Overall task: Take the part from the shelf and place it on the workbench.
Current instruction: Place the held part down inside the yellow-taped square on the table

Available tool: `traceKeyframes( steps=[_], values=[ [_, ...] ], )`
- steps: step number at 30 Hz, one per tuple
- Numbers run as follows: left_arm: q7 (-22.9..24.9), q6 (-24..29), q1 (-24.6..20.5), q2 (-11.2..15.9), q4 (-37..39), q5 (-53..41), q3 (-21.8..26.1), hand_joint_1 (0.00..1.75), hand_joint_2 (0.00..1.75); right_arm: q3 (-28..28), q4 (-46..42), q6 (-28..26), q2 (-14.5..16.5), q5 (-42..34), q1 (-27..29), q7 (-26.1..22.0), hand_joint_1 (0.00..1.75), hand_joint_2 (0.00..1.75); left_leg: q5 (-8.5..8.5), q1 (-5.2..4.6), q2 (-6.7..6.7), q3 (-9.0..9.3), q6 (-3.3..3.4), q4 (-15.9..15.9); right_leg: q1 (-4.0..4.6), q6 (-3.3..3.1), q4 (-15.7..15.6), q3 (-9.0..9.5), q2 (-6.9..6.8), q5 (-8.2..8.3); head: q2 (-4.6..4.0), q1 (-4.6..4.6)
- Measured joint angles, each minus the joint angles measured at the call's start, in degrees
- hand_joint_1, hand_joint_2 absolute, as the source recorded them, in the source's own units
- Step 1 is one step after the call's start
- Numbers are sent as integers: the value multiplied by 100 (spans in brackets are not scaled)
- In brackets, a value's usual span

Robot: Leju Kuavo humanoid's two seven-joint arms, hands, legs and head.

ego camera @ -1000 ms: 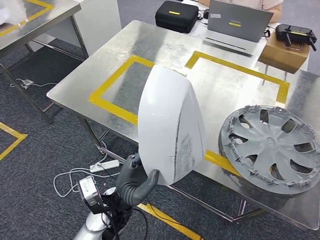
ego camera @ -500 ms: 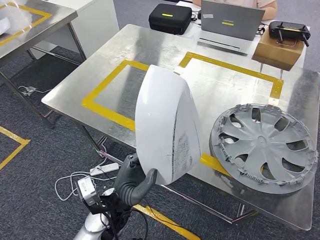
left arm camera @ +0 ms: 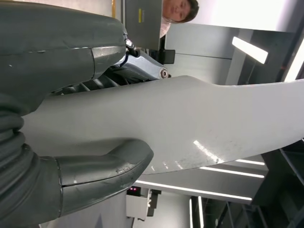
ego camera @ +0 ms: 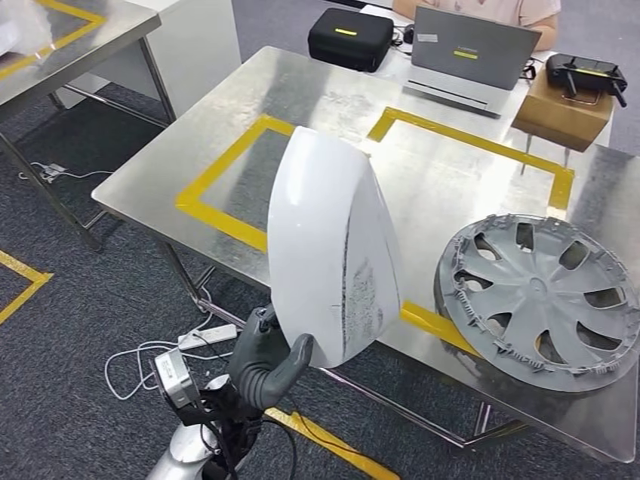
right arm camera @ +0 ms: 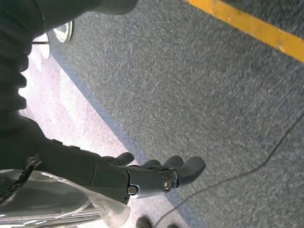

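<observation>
The part is a white curved shell (ego camera: 332,245) with grey scuff marks, held upright in front of the workbench (ego camera: 317,90). My left hand (ego camera: 266,362) grips its lower edge, thumb across the front face. In the left wrist view the white shell (left arm camera: 201,123) lies between my thick thumb (left arm camera: 104,173) and the darker fingers (left arm camera: 90,57). My right hand (right arm camera: 157,178) hangs over the carpet with its fingers apart and nothing in it.
On the steel workbench, yellow tape (ego camera: 226,165) marks rectangles, and a grey wheel cover (ego camera: 543,295) lies at its right. A black case (ego camera: 349,37), a laptop (ego camera: 472,55) and a cardboard box (ego camera: 562,105) sit at the back. Cables and a power strip (ego camera: 207,333) lie on the carpet.
The whole view has shifted slightly, so the camera has moved. The white shell stays in my left hand's grip, at much the same place in the picture.
</observation>
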Motion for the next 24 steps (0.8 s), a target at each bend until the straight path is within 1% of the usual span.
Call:
traceKeyframes(
  steps=[1, 2, 3, 4, 5, 6, 7, 9, 10, 11, 12, 13, 14, 15, 16, 17, 18, 19, 20, 21, 22, 24],
  values=[
    [2, 0, 2, 1, 2, 9, 2, 175, 175, -1, 0, 4, 0, -1, 10, 1, 0, 175, 0, -4, 0, 0, 1, 1, 0, 8, 139, -81, 0, 10, 0, 0],
    [4, 0, 2, 1, 3, 17, 4, 175, 175, -1, 0, 8, -1, -1, 18, 3, 0, 175, 0, -5, -4, 3, 0, 3, 0, 10, 41, -48, -2, 135, 0, 2],
    [7, 0, 3, 1, 3, 25, 6, 175, 175, -1, 0, 10, -1, 2, 21, 6, 0, 175, -3, -4, -7, 11, -4, 5, -1, 6, -271, 95, -3, 342, 0, 1],
    [10, -1, 2, 1, 3, 32, 7, 175, 175, -1, 0, 11, -2, 4, 19, 9, 0, 175, -8, -5, -10, 18, -14, 9, -3, -2, -689, 291, -5, 537, 0, 3],
    [19, -10, -1, 1, 3, 32, 6, 175, 175, -1, 0, 16, -3, 8, 11, 10, 0, 175, -17, -17, -12, 14, -35, 22, -1, -20, -1069, 483, -4, 673, 0, 4],
    [30, -26, -6, 3, 3, 21, 2, 175, 175, 0, 0, 24, -3, 14, 4, 9, 0, 175, -25, -30, -12, 4, -62, 33, 2, -46, -1324, 611, 1, 739, 0, 0],
    [40, -50, -12, 5, 3, -2, -5, 175, 175, 1, 0, 34, -4, 20, -3, 7, 0, 175, -50, -42, -13, -10, -93, 38, 9, -83, -1444, 671, 6, 726, 0, 0],
    [45, -102, -22, 13, 4, -45, -20, 175, 175, 1, 0, 58, -4, 28, -4, 1, 0, 175, -117, -45, -10, -14, -164, 35, 14, -165, -1464, 688, 18, 671, 0, -3],
    [39, -117, -28, 15, 4, -58, -25, 175, 175, 0, 0, 69, -4, 29, 5, -1, 0, 175, -162, -38, -8, -7, -200, 69, 7, -204, -1473, 721, 20, 645, 0, -4],
    [32, -125, -34, 17, 4, -60, -27, 175, 175, -1, 0, 75, -4, 28, 13, -2, 0, 175, -222, -30, -5, -37, -237, 189, -5, -237, -1481, 771, 22, 628, 0, -31],
    [24, -126, -39, 17, 4, -61, -27, 175, 175, -1, 0, 79, -4, 28, 20, -3, 0, 175, -326, -21, -2, -139, -272, 435, -18, -268, -1489, 842, 21, 609, 0, -49],
    [18, -127, -41, 20, 6, -63, -27, 175, 175, -1, 0, 81, -4, 28, 25, -3, 0, 175, -462, -10, -3, -327, -303, 807, -21, -290, -1491, 895, 18, 583, 0, -71],
    [14, -128, -38, 23, 9, -63, -27, 175, 175, -1, 0, 81, -4, 28, 26, -3, 0, 175, -601, -1, -4, -573, -327, 1230, -21, -302, -1490, 948, 16, 543, -1, -86],
    [11, -129, -32, 27, 15, -64, -27, 175, 175, -1, 0, 81, -4, 28, 29, -2, 0, 175, -684, 4, -4, -813, -341, 1593, -20, -304, -1490, 1003, 17, 496, -1, -80],
    [12, -129, -24, 30, 21, -64, -27, 175, 175, -1, 0, 81, -4, 28, 34, -2, 0, 175, -650, 6, -4, -983, -342, 1787, -19, -298, -1489, 1067, 23, 440, -1, -84],
    [12, -129, -19, 32, 26, -64, -27, 175, 175, -1, 0, 81, -5, 28, 38, -1, 0, 175, -479, 4, -5, -1048, -328, 1747, -17, -291, -1489, 1145, 31, 379, -1, -83],
    [12, -129, -17, 33, 30, -64, -27, 175, 175, -1, 0, 81, -5, 28, 41, -1, 0, 175, -203, -2, -6, -1006, -298, 1483, -14, -282, -1490, 1237, 39, 315, -1, -83],
    [12, -128, -17, 33, 32, -62, -27, 175, 175, -1, 0, 81, -4, 27, 43, -1, 0, 175, 118, -18, -14, -906, -246, 1086, -15, -272, -1491, 1308, 47, 254, 0, -84],
    [12, -122, -16, 36, 37, -56, -27, 175, 175, -1, 3, 81, 3, 22, 41, -1, 0, 175, 353, -41, -24, -797, -181, 757, -7, -250, -1490, 1360, 52, 196, -1, -67],
    [16, -109, -11, 36, 41, -50, -26, 175, 175, -1, 7, 79, 8, 18, 38, -1, 0, 175, 491, -66, -32, -710, -119, 511, -11, -221, -1492, 1388, 59, 155, 0, -57],
    [26, -89, -6, 35, 46, -44, -24, 175, 175, -1, 10, 78, 12, 13, 35, -1, 0, 175, 516, -88, -39, -670, -65, 402, -18, -186, -1506, 1392, 62, 124, -1, -48],
    [46, -43, -1, 23, 50, -40, -18, 175, 175, -1, 13, 75, 17, 7, 24, -1, 0, 175, 418, -101, -39, -626, 9, 349, -26, -113, -1595, 1454, 51, 87, 1, -47]
  ],
)
